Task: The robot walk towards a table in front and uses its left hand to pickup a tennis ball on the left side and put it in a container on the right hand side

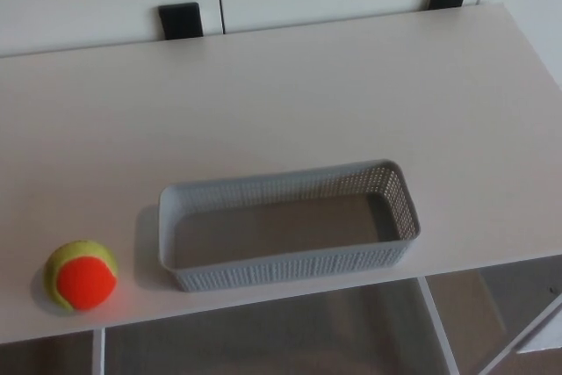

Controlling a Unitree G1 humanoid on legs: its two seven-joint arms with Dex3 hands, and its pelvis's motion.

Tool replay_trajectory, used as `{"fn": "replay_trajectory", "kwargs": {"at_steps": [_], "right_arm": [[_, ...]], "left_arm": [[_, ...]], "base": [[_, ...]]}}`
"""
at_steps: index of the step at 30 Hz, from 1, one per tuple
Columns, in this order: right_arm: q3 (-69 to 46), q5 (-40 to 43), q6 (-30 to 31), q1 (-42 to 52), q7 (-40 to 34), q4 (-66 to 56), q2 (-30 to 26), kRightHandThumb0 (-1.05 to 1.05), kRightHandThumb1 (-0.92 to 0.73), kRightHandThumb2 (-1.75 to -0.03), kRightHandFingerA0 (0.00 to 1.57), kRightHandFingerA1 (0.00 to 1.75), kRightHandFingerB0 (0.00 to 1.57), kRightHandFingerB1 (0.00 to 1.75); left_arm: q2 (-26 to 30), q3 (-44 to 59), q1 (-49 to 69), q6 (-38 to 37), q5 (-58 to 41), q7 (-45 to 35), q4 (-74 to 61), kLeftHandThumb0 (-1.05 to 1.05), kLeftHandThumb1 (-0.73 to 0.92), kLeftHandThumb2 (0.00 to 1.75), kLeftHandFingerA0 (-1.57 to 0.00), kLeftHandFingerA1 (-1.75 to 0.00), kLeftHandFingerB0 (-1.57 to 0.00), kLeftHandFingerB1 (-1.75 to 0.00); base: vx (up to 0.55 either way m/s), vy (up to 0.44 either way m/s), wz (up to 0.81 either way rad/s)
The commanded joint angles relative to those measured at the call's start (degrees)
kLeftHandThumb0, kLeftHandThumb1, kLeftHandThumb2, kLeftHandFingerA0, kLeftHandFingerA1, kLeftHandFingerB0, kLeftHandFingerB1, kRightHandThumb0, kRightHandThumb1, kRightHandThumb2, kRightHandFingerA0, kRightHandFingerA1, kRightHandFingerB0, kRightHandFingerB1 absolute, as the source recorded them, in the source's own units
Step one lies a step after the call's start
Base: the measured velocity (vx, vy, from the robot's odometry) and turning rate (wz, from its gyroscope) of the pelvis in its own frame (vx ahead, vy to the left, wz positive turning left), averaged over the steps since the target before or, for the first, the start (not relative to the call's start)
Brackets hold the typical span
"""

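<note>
A: Where is the round yellow-green and orange tennis ball point(82, 275) lying?
B: It is lying on the white counter point(290, 94), at the front left edge, near the long grey perforated plastic basket point(290, 268) but not touching it.
A: And the 2 robot hands?
B: Neither is showing, so I cannot tell.

tennis ball point(82, 274) on table point(290, 85), left of container point(287, 261)

tennis ball point(82, 275) sits left of grey basket point(290, 271) on table point(290, 94).
</note>
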Motion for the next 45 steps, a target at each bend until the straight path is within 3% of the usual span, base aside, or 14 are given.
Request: {"fn": "replay_trajectory", "kwargs": {"at_steps": [1, 3, 7, 14, 16, 17, 20, 25, 27, 28, 30, 35, 36, 45], "right_arm": [[-1.14, 0.61, 1.11, -1.09, -0.05, 1.17, -1.24, -0.67, -0.59, -0.58, 0.71, 0.66, 0.49, 0.47], [-1.32, 0.63, 1.72, -1.50, 0.01, 1.44, -1.24, -0.66, -0.59, -0.58, 0.71, 0.66, 0.48, 0.46], [-1.46, 0.85, 2.12, -1.23, 0.56, 0.71, -1.10, -0.66, -0.59, -0.58, 0.69, 0.65, 0.47, 0.47], [-1.67, 0.96, 1.21, -1.72, 0.58, 2.46, -0.76, -0.67, -0.58, -0.58, 0.71, 0.68, 0.48, 0.47], [-1.49, 0.75, 1.58, -1.56, 0.46, 1.96, -0.82, -0.67, -0.43, -0.90, 0.67, 0.74, 0.43, 0.58], [-1.64, 1.03, 1.84, -1.49, 0.79, 1.64, -0.84, -0.66, -0.58, -0.58, 0.71, 0.68, 0.49, 0.47], [-1.89, 1.31, 1.58, -1.69, 0.95, 1.83, -0.83, -0.66, -0.58, -0.58, 0.70, 0.67, 0.48, 0.47], [-1.90, 1.24, 1.74, -1.88, 0.87, 1.99, -0.91, -0.67, -0.58, -0.58, 0.71, 0.68, 0.48, 0.46], [-1.95, 1.42, 1.20, -1.84, 1.28, 1.93, -0.82, -0.67, -0.43, -0.90, 0.67, 0.73, 0.42, 0.57], [-1.95, 1.45, 0.95, -1.76, 1.40, 1.85, -0.81, -0.68, -0.58, -0.58, 0.70, 0.69, 0.48, 0.48], [-1.86, 1.45, 1.41, -1.28, 1.52, 0.74, -0.76, -0.68, -0.58, -0.58, 0.69, 0.69, 0.48, 0.49], [-1.73, 1.01, 1.44, -2.10, 1.32, 2.40, -0.94, -0.67, -0.59, -0.58, 0.68, 0.66, 0.48, 0.46], [-1.71, 0.97, 1.71, -2.27, 1.23, 2.26, -0.93, -0.67, -0.58, -0.57, 0.69, 0.67, 0.47, 0.47], [-1.58, 0.67, 1.89, -2.50, 1.22, 1.49, -0.95, -0.68, -0.59, -0.58, 0.68, 0.67, 0.46, 0.46]], "left_arm": [[-0.12, -6.62, -7.04, 2.56, 7.63, 5.72, 0.67, -0.28, 0.34, 0.88, 0.00, -0.49, 0.00, -0.49], [-0.30, -9.90, -8.78, 1.90, 11.90, 5.48, 4.26, -0.48, 0.35, 0.74, -0.01, -0.41, 0.00, -0.23], [-0.60, -14.72, -10.83, -1.41, 17.72, 3.88, 12.86, -0.48, 0.48, 0.56, -0.09, -0.31, -0.02, -0.22], [-1.48, -21.59, -12.33, -11.46, 29.01, 4.02, 31.73, -0.64, 0.41, 0.77, -0.04, -0.36, -0.09, -0.16], [-1.45, -23.45, -12.04, -13.55, 30.98, 4.14, 36.08, -0.64, 0.41, 0.78, -0.05, -0.34, -0.06, -0.18], [-1.58, -23.99, -12.06, -14.74, 31.75, 4.39, 37.38, -0.68, 0.43, 0.79, -0.05, -0.35, -0.10, -0.15], [-1.68, -25.85, -11.21, -17.32, 34.08, 5.06, 40.19, -0.65, 0.50, 0.56, -0.10, -0.30, -0.03, -0.23], [-1.36, -28.18, -10.17, -20.96, 37.05, 6.17, 43.47, -0.66, 0.40, 0.75, -0.07, -0.35, -0.05, -0.16], [-1.05, -28.82, -9.60, -21.55, 37.94, 6.39, 44.21, -0.67, 0.42, 0.81, -0.05, -0.33, -0.05, -0.14], [-1.02, -29.08, -9.54, -21.93, 38.17, 6.60, 44.67, -0.68, 0.50, 0.56, -0.07, -0.30, 0.00, -0.24], [-0.99, -29.84, -9.33, -22.02, 38.49, 6.87, 45.57, -0.67, 0.42, 0.79, -0.05, -0.29, -0.07, -0.13], [-0.87, -31.53, -9.42, -23.62, 40.39, 7.97, 47.20, -0.68, 0.50, 0.56, -0.07, -0.30, -0.01, -0.24], [-0.99, -32.02, -9.57, -23.76, 40.66, 8.15, 47.29, -0.69, 0.43, 0.80, -0.06, -0.33, -0.09, -0.13], [-2.28, -34.49, -9.87, -24.35, 41.38, 9.65, 48.53, -0.70, 0.44, 0.81, -0.06, -0.35, -0.09, -0.13]], "base": [[0.00, 0.000, 0.00], [0.00, 0.000, 0.00], [0.00, 0.000, 0.00], [0.00, 0.000, 0.00], [0.00, 0.000, 0.00], [0.00, 0.000, 0.00], [0.00, 0.000, 0.00], [0.00, 0.000, 0.00], [0.00, 0.000, 0.00], [0.00, 0.000, 0.00], [0.00, 0.000, 0.00], [0.00, 0.000, 0.00], [0.00, 0.000, 0.00], [0.00, 0.000, 0.00]]}}
